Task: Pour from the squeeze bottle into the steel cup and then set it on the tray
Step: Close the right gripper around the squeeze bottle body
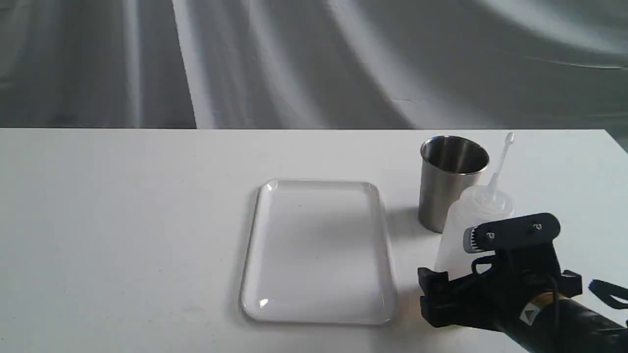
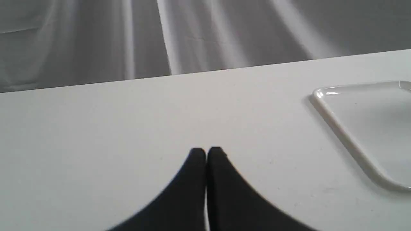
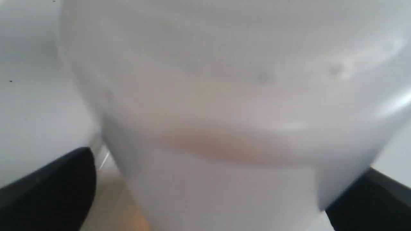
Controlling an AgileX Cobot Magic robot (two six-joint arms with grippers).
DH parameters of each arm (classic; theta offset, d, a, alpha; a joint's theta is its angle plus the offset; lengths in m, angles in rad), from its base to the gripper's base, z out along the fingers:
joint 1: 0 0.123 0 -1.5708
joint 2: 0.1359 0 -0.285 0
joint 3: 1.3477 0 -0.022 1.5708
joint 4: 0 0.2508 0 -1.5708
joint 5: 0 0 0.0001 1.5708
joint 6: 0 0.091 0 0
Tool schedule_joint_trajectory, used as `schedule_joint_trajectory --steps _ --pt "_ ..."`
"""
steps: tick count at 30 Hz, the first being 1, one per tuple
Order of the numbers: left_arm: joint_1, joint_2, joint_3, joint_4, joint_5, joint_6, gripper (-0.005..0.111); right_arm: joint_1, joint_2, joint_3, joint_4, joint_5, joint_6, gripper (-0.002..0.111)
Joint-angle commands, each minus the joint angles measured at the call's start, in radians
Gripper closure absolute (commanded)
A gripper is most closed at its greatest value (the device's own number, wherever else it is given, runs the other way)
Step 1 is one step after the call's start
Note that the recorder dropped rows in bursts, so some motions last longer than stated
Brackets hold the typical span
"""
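The squeeze bottle (image 1: 466, 220), whitish with a long thin nozzle, stands at the table's right, just in front of the steel cup (image 1: 449, 181). My right gripper (image 1: 500, 289) straddles the bottle's lower part, and the base is hidden behind it. In the right wrist view the bottle (image 3: 224, 96) fills the picture with an amber band low down, between the gripper (image 3: 221, 179); a thin gap shows beside one finger (image 3: 64, 186), so it is open. The white tray (image 1: 319, 250) lies at mid-table, left of the cup. My left gripper (image 2: 205, 154) is shut and holds nothing, hovering over bare table.
The white table's far edge runs in front of a grey draped cloth. A corner of the tray (image 2: 350, 141) shows in the left wrist view. The right table edge (image 1: 615, 139) lies well to the right of the bottle.
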Motion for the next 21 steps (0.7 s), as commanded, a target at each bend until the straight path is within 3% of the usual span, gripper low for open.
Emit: schedule_joint_trajectory --steps 1,11,14,18,21 --pt "-0.006 -0.003 0.004 -0.001 -0.007 -0.003 0.107 -0.007 0.011 -0.004 0.008 -0.035 0.005 0.016" --pt "-0.006 -0.003 0.004 -0.001 -0.007 -0.003 0.107 -0.007 0.011 -0.004 0.015 -0.049 0.001 0.021" --pt "-0.006 -0.003 0.004 -0.001 -0.007 -0.005 0.107 -0.007 0.011 -0.004 0.015 -0.044 0.001 0.033" --pt "-0.006 -0.003 0.004 -0.001 -0.007 -0.005 0.107 -0.007 0.011 -0.004 0.001 -0.034 0.001 0.060" --pt "-0.006 -0.003 0.004 -0.001 -0.007 -0.005 0.107 -0.007 0.011 -0.004 0.000 -0.034 0.001 0.074"
